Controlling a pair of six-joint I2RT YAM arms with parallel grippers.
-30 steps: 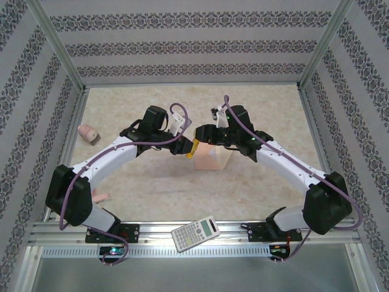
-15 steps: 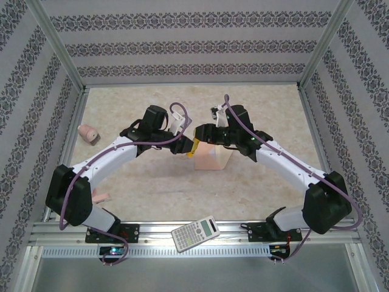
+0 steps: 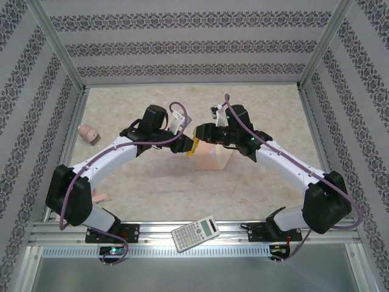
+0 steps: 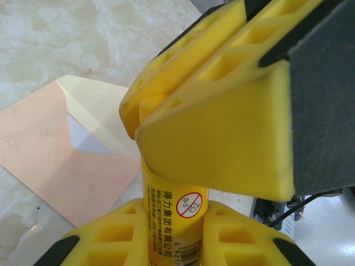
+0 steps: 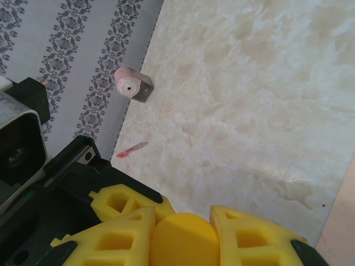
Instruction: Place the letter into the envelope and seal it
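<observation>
Lying flat mid-table point(image 3: 134, 176): envelope point(image 4: 50, 166), flap open, letter point(image 4: 83, 141) showing white in its mouth. Held over the envelope's left edge: glue stick point(image 4: 177, 194), body clamped between the fingers of the left gripper point(image 4: 175, 227). Pressing on the yellow cap point(image 5: 184, 249) from both sides: right gripper point(image 5: 183, 227), fingers closed against it, tip to tip with the left. Farther out: pink block point(image 5: 133, 84) by the left wall, calculator point(image 3: 196, 233) on the near rail.
</observation>
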